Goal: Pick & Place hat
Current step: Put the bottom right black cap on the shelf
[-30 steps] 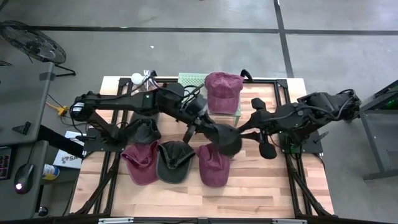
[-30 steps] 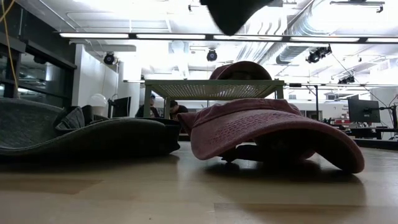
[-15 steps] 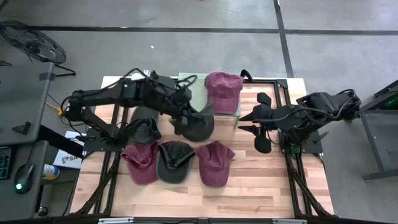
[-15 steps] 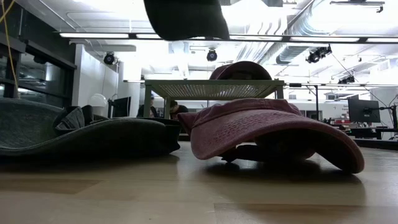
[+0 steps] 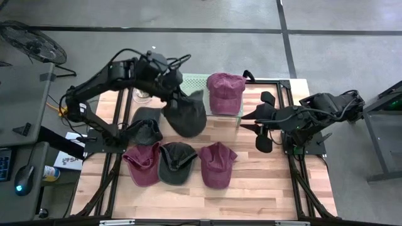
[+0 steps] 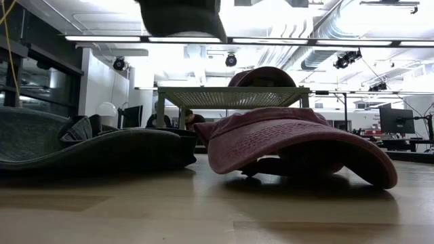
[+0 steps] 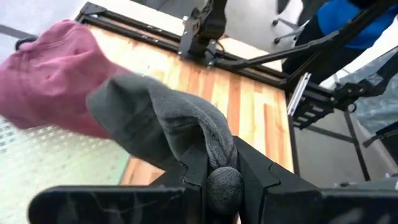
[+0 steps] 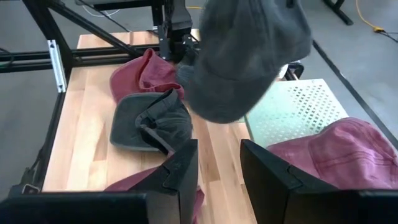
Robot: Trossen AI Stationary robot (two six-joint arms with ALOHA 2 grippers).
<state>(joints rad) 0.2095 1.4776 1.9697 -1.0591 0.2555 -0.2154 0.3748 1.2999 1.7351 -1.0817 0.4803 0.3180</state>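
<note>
High view, change: we are seeing that the dark grey cap (image 5: 186, 114) has travelled from the table's middle back toward the far left, next to the perforated stand (image 5: 193, 81); the left arm has folded back with it.
High view, cap and jaws: the left gripper (image 5: 171, 94) is clamping the cap's upper edge, and the cap is hanging below it, above the bare wood just beside the stand.
High view, arms: the left arm is arching from its base at the left edge over the table's far side. The right gripper (image 5: 259, 122) is waiting with its fingers parted, holding nothing, near the right edge.
High view, others: a maroon cap (image 5: 225, 92) is sitting on the stand; a dark cap (image 5: 144, 130), a maroon cap (image 5: 142, 164), a grey cap (image 5: 176, 162) and another maroon cap (image 5: 217, 164) are lying on the table (image 5: 264, 188).
Low view: we are seeing the held cap (image 6: 182, 18) at the top edge, shifted leftward since half a second ago.
Left wrist view: the fingers (image 7: 199, 171) are pinching a fold of the grey cap (image 7: 155, 124) tightly.
Right wrist view: the fingers (image 8: 180, 171) are standing apart, empty; the held cap (image 8: 245, 59) is hanging well ahead of them.
</note>
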